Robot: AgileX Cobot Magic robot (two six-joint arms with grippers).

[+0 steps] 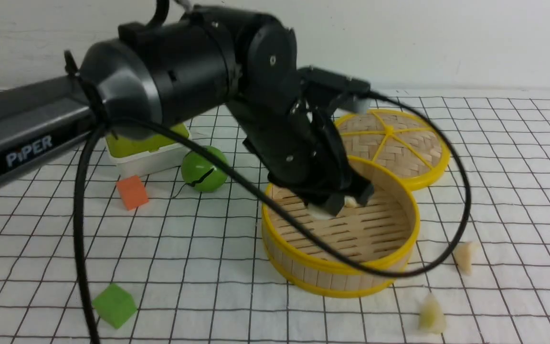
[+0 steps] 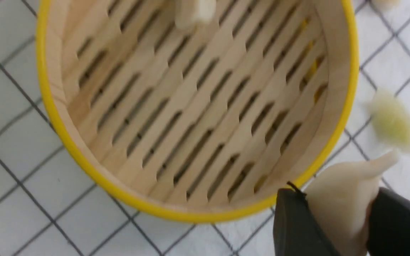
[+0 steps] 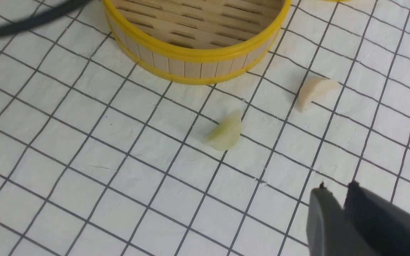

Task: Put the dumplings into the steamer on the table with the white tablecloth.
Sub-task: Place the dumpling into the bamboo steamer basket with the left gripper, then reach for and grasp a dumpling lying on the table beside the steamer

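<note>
The steamer, a round bamboo basket with yellow rims, stands on the white tablecloth at centre right. My left gripper hangs over its inside, shut on a cream dumpling. Another dumpling lies on the slatted floor. Two more lie on the cloth beside the steamer: a cream one and a greenish one. My right gripper hovers above the cloth near them, fingers almost together with nothing between. It is out of the front view.
The flat woven lid lies behind the steamer. Left of it are a green ball, an orange cube, a white-and-green box and, nearer, a green cube. The left arm's cable loops over the steamer.
</note>
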